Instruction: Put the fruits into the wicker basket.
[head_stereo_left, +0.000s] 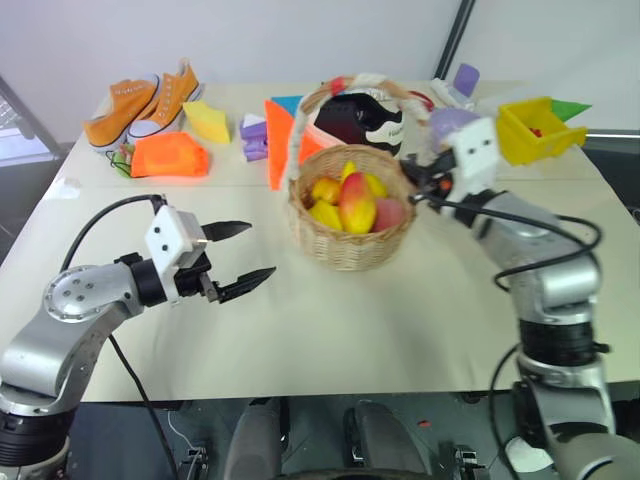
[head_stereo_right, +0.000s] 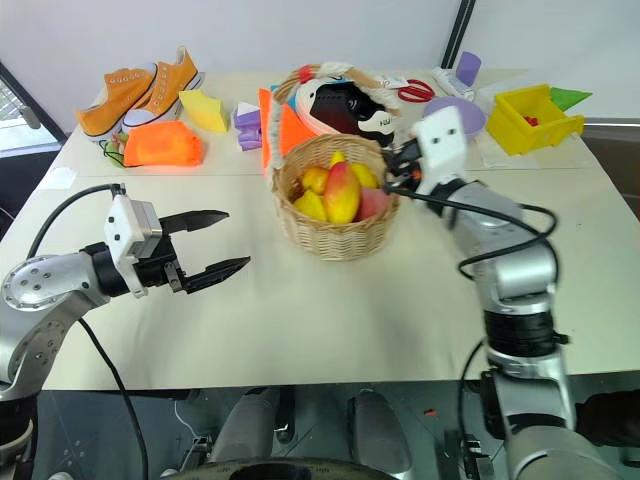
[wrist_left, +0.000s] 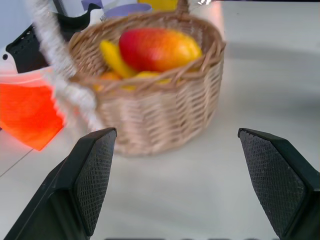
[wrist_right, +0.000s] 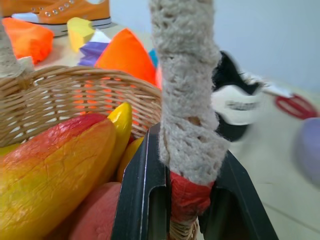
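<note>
right tool (wrist_right: 187, 200) pinches wicker basket (head_stereo_left: 350, 245) handle; left tool (head_stereo_left: 240, 257) wide, empty; sneakers (head_stereo_left: 140, 105) behind.

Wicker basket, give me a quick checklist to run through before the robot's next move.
1. Fruits inside wicker basket: ok, mango, banana and peach lie in it.
2. Right gripper on basket handle: ok, jaws shut around its base.
3. Left gripper free: ok, jaws open, nothing held, apart from basket.
4. Basket upright on table: ok.
5. Stray fruits left among clutter behind: cannot tell.
</note>
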